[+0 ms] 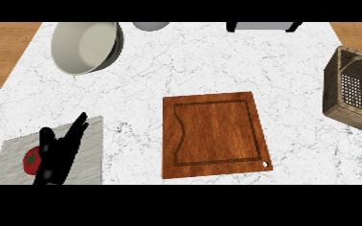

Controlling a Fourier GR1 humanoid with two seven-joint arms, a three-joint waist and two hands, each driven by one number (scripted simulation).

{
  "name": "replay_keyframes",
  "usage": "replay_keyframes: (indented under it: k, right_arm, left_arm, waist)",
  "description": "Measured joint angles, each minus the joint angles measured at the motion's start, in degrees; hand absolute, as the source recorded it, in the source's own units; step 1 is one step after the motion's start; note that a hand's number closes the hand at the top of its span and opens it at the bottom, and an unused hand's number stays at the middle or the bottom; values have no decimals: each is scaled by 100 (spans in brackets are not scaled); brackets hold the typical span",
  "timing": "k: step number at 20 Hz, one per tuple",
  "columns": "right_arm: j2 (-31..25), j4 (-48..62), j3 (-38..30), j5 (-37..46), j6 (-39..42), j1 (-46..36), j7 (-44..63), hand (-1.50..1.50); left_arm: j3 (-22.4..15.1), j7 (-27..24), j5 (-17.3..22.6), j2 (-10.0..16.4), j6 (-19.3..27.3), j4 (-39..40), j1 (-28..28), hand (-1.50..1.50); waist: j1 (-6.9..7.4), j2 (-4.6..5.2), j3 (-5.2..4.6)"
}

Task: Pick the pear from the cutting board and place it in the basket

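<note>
My left hand [58,148] shows at the lower left corner, its black fingers straight and close together, pointing up. They are clamped on nothing; I think the hand only rests there, so that it does not block the work in the middle. My right hand appears nowhere in the view, so I cannot tell how its fingers stand.

The brown rectangular wooden cutting board [216,134] lies in the middle of the white marble counter [212,62], and its top is bare. I see no pear on it, and no pear anywhere else. The woven brown basket [344,88] stands at the right edge, well apart from the board. The frame cuts it, and most of its inside is hidden, so I cannot say whether the pear is in there.

Just beside my fingers lies a small red round fruit with a green star [31,161], maybe a tomato, on a pale grey flat slab [88,153]. A large grey-white round bowl [84,47] is at the upper left. At the top edge, two objects are cut off and hard to name.
</note>
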Motion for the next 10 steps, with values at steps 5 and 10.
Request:
replay_keyframes:
  k: [5, 10]
  right_arm:
    - [-75, 615, -455, -290, -569, 206, -445, 150]
    - [59, 787, -735, -649, -1013, 546, -772, 150]
  left_arm:
    - [-3, -72, -72, -33, 0, 24, 5, 0]
    - [110, -112, 30, 46, -190, 131, -36, 0]
  waist:
    - [9, 5, 4]
    - [-4, -9, 13]
